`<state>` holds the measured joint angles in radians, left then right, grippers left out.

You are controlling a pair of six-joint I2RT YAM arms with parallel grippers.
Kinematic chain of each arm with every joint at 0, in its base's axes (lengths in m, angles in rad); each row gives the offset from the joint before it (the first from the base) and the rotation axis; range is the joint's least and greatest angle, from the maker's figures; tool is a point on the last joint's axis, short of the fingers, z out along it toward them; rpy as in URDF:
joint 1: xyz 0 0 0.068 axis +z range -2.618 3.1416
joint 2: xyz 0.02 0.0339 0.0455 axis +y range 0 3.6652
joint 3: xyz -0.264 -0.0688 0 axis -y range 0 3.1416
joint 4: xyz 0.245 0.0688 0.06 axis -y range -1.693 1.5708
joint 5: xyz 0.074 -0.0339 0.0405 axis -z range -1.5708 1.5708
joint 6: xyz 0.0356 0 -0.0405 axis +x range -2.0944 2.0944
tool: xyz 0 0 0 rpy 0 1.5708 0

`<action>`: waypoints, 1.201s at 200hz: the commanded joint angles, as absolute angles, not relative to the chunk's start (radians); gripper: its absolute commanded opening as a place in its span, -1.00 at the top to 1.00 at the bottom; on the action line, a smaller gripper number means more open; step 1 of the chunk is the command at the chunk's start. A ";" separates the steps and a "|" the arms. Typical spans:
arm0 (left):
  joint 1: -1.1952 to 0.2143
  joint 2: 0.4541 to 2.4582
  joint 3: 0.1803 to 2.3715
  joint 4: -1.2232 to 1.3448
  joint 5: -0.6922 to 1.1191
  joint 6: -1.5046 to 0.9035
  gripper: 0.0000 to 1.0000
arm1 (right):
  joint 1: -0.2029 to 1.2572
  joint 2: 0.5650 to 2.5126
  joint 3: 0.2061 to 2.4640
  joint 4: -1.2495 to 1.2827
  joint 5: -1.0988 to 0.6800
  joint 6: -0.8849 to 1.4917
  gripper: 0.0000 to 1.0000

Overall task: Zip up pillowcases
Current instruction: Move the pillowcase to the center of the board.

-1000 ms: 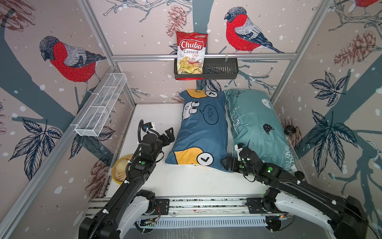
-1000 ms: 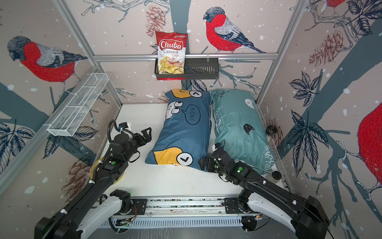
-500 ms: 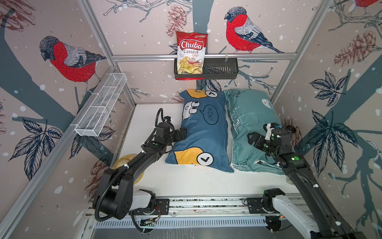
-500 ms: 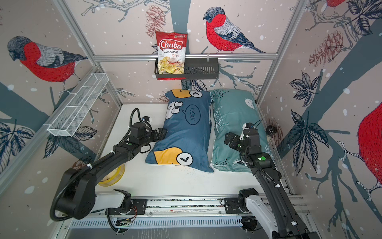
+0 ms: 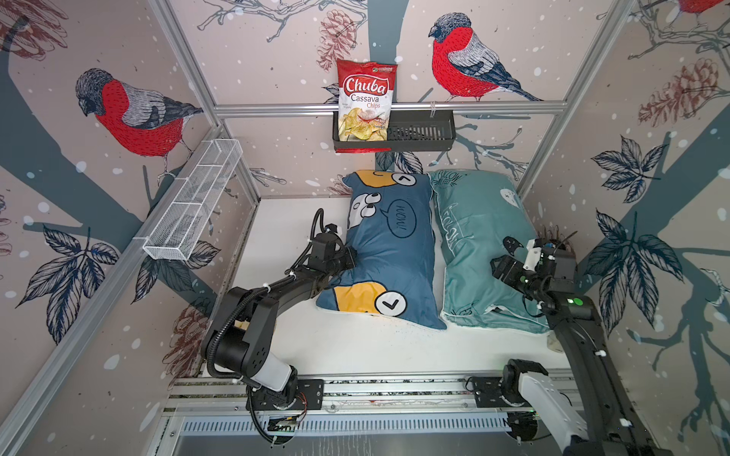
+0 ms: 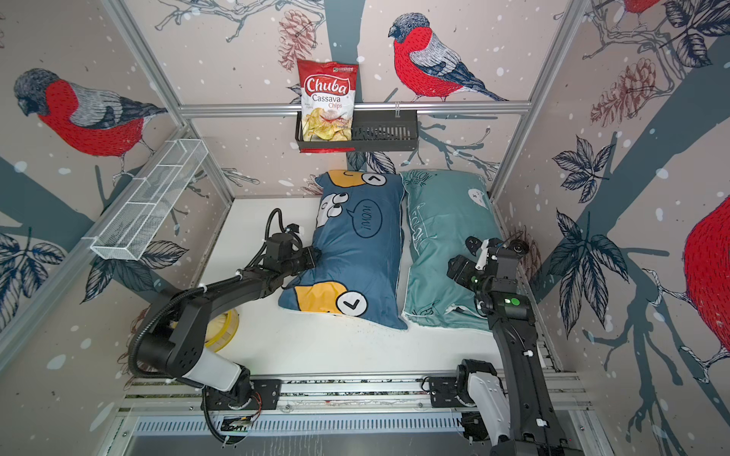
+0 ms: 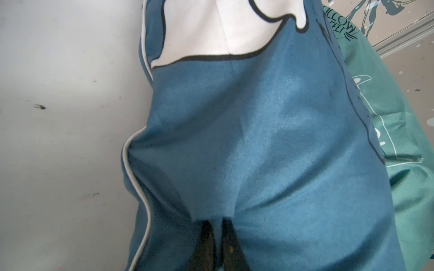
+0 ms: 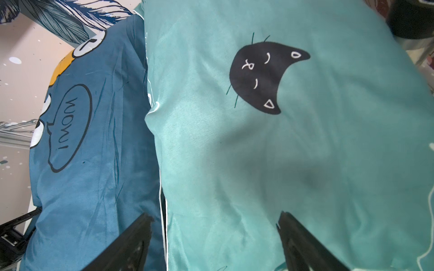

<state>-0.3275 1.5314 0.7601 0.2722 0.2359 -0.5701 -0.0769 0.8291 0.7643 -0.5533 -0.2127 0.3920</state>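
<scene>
As the left gripper (image 7: 217,221) pinches the blue pillowcase (image 7: 258,140), the right gripper (image 8: 214,213) gapes over the teal pillowcase (image 8: 305,152). Next probably needs a zipper pull found.

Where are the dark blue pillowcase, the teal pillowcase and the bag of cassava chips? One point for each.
dark blue pillowcase (image 5: 391,264): in a top view, plain fabric near its middle.
teal pillowcase (image 5: 472,256): in a top view, plain fabric near its middle.
bag of cassava chips (image 5: 365,87): in a top view, its red logo.
</scene>
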 commanded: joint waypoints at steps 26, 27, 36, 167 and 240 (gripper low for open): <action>-0.226 1.404 0.687 0.206 0.102 -0.616 1.00 | -0.079 0.835 0.764 -0.482 -0.169 0.399 -0.75; -0.223 1.399 0.684 0.206 0.098 -0.617 1.00 | -0.079 0.834 0.762 -0.480 -0.171 0.400 -0.75; -0.208 1.364 0.657 0.201 0.051 -0.621 1.00 | -0.078 0.827 0.750 -0.463 -0.184 0.414 -0.75; -0.127 1.045 0.573 0.143 -0.223 -0.611 -0.60 | -0.073 0.813 0.704 -0.441 -0.238 0.437 -0.73; -0.629 1.280 0.935 0.159 -0.153 -0.569 -1.00 | -0.066 0.764 0.667 -0.422 -0.280 0.494 -0.76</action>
